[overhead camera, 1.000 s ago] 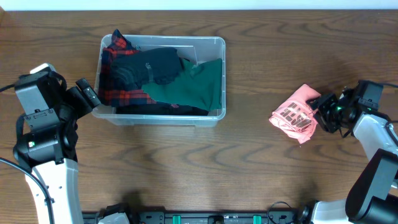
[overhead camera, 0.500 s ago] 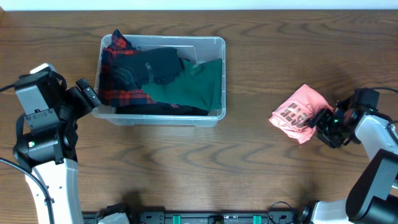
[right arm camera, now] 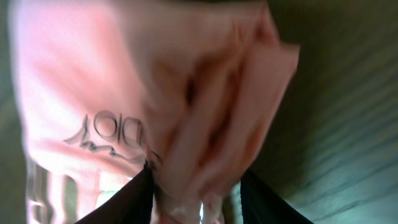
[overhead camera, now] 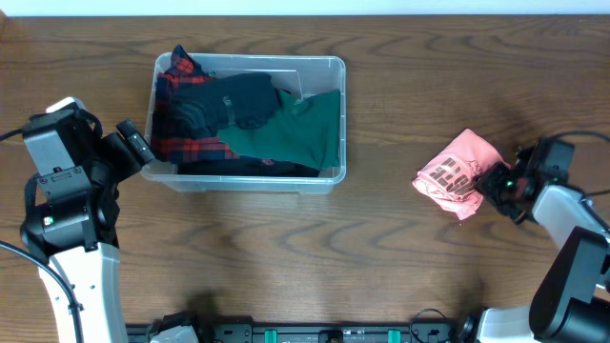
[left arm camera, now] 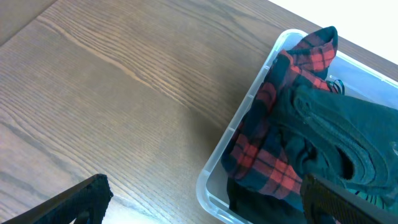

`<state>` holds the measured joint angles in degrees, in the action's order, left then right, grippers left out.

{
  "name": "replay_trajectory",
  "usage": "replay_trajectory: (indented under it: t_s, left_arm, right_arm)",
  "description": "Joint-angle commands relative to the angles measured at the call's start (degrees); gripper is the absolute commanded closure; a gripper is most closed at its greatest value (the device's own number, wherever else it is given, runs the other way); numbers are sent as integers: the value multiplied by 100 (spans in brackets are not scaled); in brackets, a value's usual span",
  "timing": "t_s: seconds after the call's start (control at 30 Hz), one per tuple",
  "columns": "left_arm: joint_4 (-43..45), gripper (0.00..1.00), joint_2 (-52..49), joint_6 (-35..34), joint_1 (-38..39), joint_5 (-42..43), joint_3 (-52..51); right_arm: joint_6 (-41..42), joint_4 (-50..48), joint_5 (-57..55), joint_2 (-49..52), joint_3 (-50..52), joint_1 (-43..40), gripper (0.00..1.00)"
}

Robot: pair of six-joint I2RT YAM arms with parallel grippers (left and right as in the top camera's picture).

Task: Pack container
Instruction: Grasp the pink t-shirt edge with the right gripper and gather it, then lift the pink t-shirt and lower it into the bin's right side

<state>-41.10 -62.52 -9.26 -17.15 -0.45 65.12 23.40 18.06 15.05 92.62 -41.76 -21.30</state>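
Clear plastic, the container (overhead camera: 248,181) sits left of centre on the table (overhead camera: 286,257), mouth up, long axis left to right, heaped with clothes. Well apart, the right gripper (overhead camera: 496,181) is closing around a fold of the pink shirt (overhead camera: 453,176). A thin bite could slip, or trailing cloth could catch the rim. The left gripper (overhead camera: 138,150) hangs spread beside the container.

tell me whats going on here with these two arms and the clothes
Two robot arms are packing clothes into a clear container on a wooden table. It already holds a red plaid garment, a black garment and a green garment. The right tool is at the edge of a crumpled pink garment lying on the table right of the container, fingers either side of a fold; whether it grips is unclear. The left tool hangs open beside the container's left wall, holding nothing.
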Motion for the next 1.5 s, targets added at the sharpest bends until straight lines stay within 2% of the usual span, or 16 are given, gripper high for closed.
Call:
replay_trajectory:
  t_s: [0.0, 0.07, 0.17, 0.2, 0.3, 0.5, 0.6, 0.7, 0.8, 0.9, 1.0, 1.1, 1.33, 1.47]
  left_arm:
    - [-7, 2, 2, -92, -17, -68, -13]
    - [-4, 2, 2, -92, -17, -68, -13]
    - [-4, 2, 2, -92, -17, -68, -13]
    - [-7, 2, 2, -92, -17, -68, -13]
    - [-4, 2, 2, -92, -17, -68, -13]
    - [-4, 2, 2, -92, -20, -68, -13]
    - [-7, 2, 2, -92, -20, -68, -13]
    - [-4, 2, 2, -92, -17, -68, -13]
    - [-4, 2, 2, -92, -17, -68, -13]
    - [-4, 2, 2, -92, -17, -68, -13]
    - [-7, 2, 2, -92, -20, -68, -13]
    - [-4, 2, 2, -92, -17, -68, -13]
    - [-4, 2, 2, -92, -17, -68, -13]
    - [-7, 2, 2, -92, -20, -68, -13]
  right_arm:
    - [363, -258, 83, 33, 407, 59, 57]
    - [520, -411, 162, 33, 553, 59, 58]
    - [699, -442, 328, 33, 634, 59, 66]
    - [699, -476, 341, 33, 636, 59, 71]
    - [673, -754, 605, 24, 621, 59, 97]
    - [726, -1480, 2520, -243, 404, 81, 99]
    - [1224, -1947, 3626, -501, 131, 192, 99]
    - [2164, -3021, 4516, -739, -87, 455, 99]
    - [3497, -4931, 4846, -885, -247, 879, 99]
    - [4669, -7014, 4603, -894, -376, 1403, 99]
    - [5128, -8074, 3965, -894, -431, 1956, 99]
    - [5014, -7980, 3414, -883, -431, 2557, 99]
    - [3254, -6450, 1714, -699, -431, 4039, 99]
    - [2732, -5965, 785, -352, -431, 4710, 99]
